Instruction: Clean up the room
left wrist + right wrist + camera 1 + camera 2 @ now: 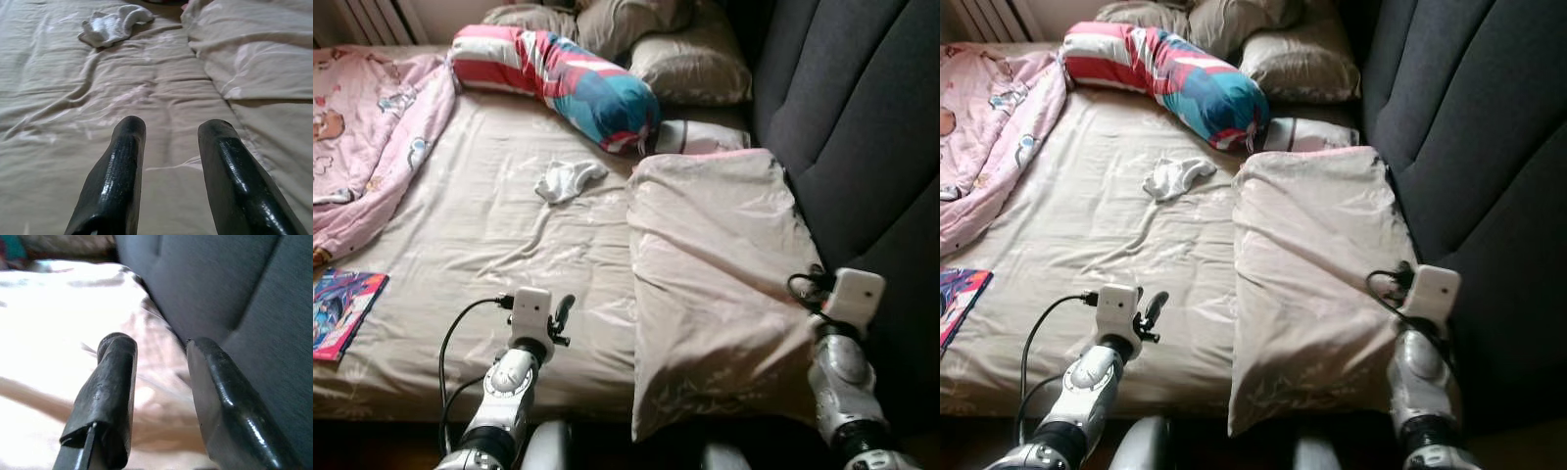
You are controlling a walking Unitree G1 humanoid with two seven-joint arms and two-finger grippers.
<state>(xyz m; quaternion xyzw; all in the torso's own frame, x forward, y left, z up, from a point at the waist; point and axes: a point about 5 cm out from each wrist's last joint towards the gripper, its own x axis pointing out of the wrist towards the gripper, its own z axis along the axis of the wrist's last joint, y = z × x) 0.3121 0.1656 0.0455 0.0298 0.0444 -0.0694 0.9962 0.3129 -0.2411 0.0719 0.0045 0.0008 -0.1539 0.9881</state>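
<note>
A large beige pillow [715, 264] lies on the right side of the bed, its near end hanging over the bed's edge. A crumpled white cloth [568, 179] rests on the sheet in the middle of the bed, and it lies far ahead of the fingers as the white cloth [115, 22] in the left wrist view. My left gripper [171, 129] hovers open over the bare sheet near the bed's front edge, just left of the pillow. My right gripper [156, 342] is open at the pillow's right edge, beside the dark headboard [234, 289], with nothing between its fingers.
A striped red, white and blue bolster [558, 78] lies across the far end, with beige pillows [690, 59] behind it. A pink blanket [367, 137] is bunched at the left. A colourful book [342, 308] sits at the near left. The grey padded headboard [862, 127] walls off the right.
</note>
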